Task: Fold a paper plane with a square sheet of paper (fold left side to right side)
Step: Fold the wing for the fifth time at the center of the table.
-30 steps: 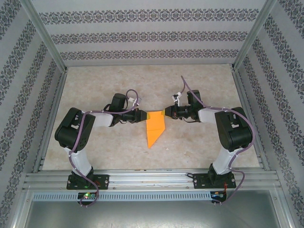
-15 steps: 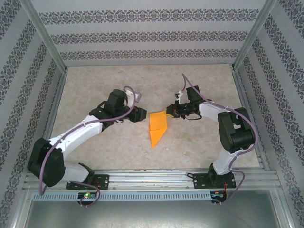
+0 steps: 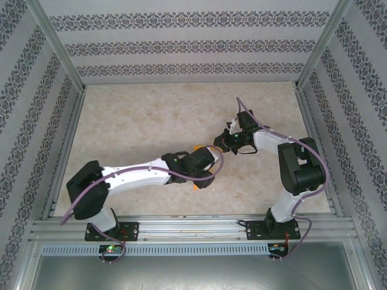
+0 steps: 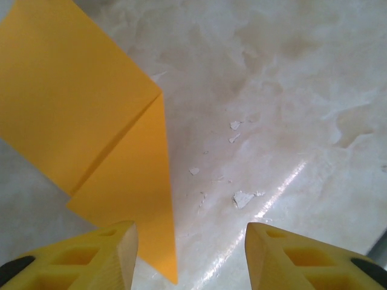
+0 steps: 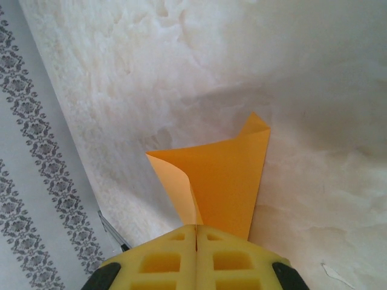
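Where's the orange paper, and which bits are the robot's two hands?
paper [image 4: 78,103]: left wrist view, on its broad flat part.
left hand [image 4: 192,248]: left wrist view, gap midway between its yellow fingertips.
right hand [image 5: 196,238]: right wrist view, seam where its closed fingertips meet.

readable text: none | signs: none (walls [image 3: 181,45] bear ornament bands)

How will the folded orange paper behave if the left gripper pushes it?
Probably floppy: the orange paper curls up beside the right gripper pinching it. Likely slides easily on the glossy table, pivoting about that pinch.
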`<move>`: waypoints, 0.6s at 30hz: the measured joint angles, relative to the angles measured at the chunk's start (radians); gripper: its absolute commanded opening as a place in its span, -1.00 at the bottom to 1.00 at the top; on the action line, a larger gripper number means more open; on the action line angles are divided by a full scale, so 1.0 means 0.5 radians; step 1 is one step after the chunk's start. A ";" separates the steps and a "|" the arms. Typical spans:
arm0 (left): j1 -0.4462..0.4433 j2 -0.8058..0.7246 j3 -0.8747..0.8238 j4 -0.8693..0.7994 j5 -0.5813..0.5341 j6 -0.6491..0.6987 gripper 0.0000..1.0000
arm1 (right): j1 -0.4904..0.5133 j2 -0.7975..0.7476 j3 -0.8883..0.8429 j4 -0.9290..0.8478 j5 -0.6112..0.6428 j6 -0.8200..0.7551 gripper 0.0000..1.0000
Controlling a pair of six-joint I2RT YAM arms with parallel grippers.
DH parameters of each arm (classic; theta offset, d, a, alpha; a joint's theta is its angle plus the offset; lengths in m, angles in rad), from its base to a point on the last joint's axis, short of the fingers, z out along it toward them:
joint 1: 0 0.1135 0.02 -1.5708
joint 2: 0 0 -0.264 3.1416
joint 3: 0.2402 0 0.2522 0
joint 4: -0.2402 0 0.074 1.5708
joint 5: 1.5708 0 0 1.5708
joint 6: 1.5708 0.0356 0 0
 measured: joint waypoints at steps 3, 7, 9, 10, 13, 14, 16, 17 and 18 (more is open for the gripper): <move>-0.044 0.142 0.112 -0.062 -0.088 -0.001 0.01 | 0.000 -0.007 0.000 0.000 0.020 0.034 -1.00; -0.071 0.276 0.218 -0.115 -0.194 0.000 -0.01 | -0.001 -0.026 0.000 0.001 0.037 0.063 -1.00; -0.076 0.340 0.257 -0.140 -0.243 0.001 -0.04 | 0.000 -0.030 0.000 0.002 0.040 0.072 -1.00; -0.076 0.366 0.272 -0.149 -0.266 0.001 -0.05 | 0.000 -0.029 0.000 0.002 0.040 0.072 -1.00; -0.076 0.413 0.282 -0.171 -0.340 0.001 -0.09 | -0.001 -0.030 0.000 0.004 0.047 0.073 -1.00; -0.076 0.420 0.282 -0.180 -0.362 0.001 -0.09 | 0.000 -0.029 0.000 0.003 0.048 0.073 -1.00; -0.076 0.426 0.282 -0.184 -0.410 0.001 -0.09 | 0.000 -0.030 0.000 0.005 0.049 0.073 -1.00; -0.076 0.427 0.282 -0.188 -0.439 0.001 -0.11 | 0.000 -0.030 0.000 0.006 0.050 0.074 -1.00; -0.076 0.430 0.282 -0.195 -0.464 0.001 -0.12 | 0.000 -0.029 0.000 0.006 0.053 0.074 -1.00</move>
